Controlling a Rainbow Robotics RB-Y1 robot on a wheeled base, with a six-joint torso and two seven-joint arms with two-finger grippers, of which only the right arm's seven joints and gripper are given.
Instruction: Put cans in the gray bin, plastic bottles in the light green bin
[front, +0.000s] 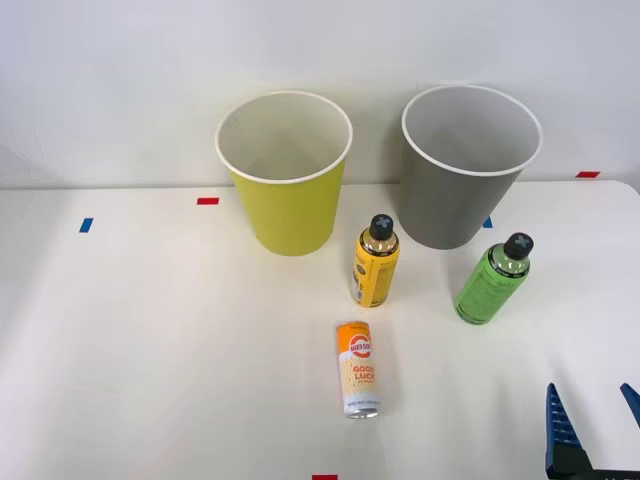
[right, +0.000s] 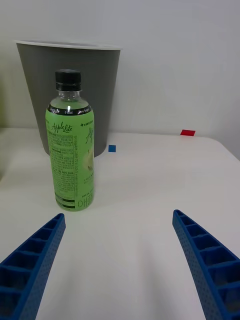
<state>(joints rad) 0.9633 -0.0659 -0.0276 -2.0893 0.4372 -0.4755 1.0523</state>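
far left of the claw stands the light green bin (front: 284, 175). nearer, the can (front: 358, 369) lies on the table (front: 150, 350): light, thin-walled, likely to roll. the yellow bottle (front: 375, 264) stands beyond it. just ahead, the green bottle (right: 73, 145) stands upright before the gray bin (right: 70, 75); smooth, probably top-heavy, best taken mid-body. the right claw (right: 120, 265) hangs wide open, empty.

My front camera sits high, facing forward and down over the whole table (front: 150, 350); my right wrist camera sits low near the tabletop, facing level and close on the green bottle (right: 73, 145) and gray bin (right: 30, 90), both shared with front.
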